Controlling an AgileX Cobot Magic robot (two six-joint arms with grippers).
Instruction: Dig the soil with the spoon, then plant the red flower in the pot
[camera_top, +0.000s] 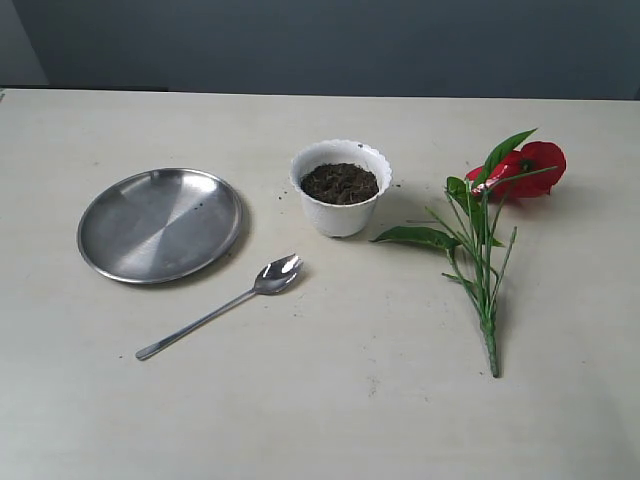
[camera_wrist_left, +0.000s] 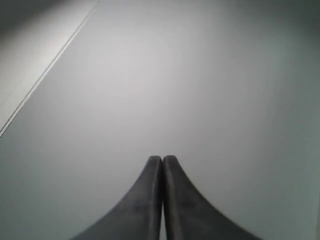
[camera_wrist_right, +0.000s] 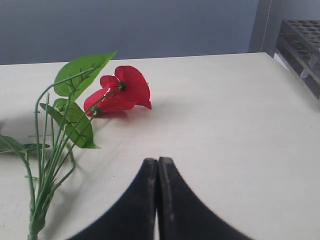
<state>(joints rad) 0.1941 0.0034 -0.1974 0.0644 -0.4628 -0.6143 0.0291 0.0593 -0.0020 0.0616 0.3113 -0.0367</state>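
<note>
Exterior view: neither hand is seen here. The spoon (camera_top: 225, 305) lies flat on the table (camera_top: 320, 430), left of the middle and between the steel plate (camera_top: 160, 225) and the camera-side edge. Its long axis runs on a diagonal. The handle end is aimed at the camera-side left corner, and the notched bowl is aimed at the pot (camera_top: 340, 215). The spoon is just beside the plate and near the pot, but touches neither. The pot stands upright near the table's middle, filled with soil (camera_top: 340, 183) that looks undisturbed. The red flower (camera_top: 483, 280) lies flat toward the right edge, well apart from the spoon, with its bloom toward the far edge and its stem end toward the camera-side edge.

Left wrist view: the left hand (camera_wrist_left: 162, 161) is seen with its fingertips pressed together and nothing pinched. Only a bare grey surface is in sight, so the spoon's direction from this hand cannot be told here. Since the spoon is on the left half of the table, the left arm is judged the nearer for picking it up, and the handle is the likely place to take hold.

Right wrist view: the right hand (camera_wrist_right: 157, 161) is also pressed together and empty. The red flower (camera_wrist_right: 120, 92) lies ahead of it and off to one side, apart from the fingertips. A dark rack (camera_wrist_right: 300, 45) is seen past the table's edge.
</note>
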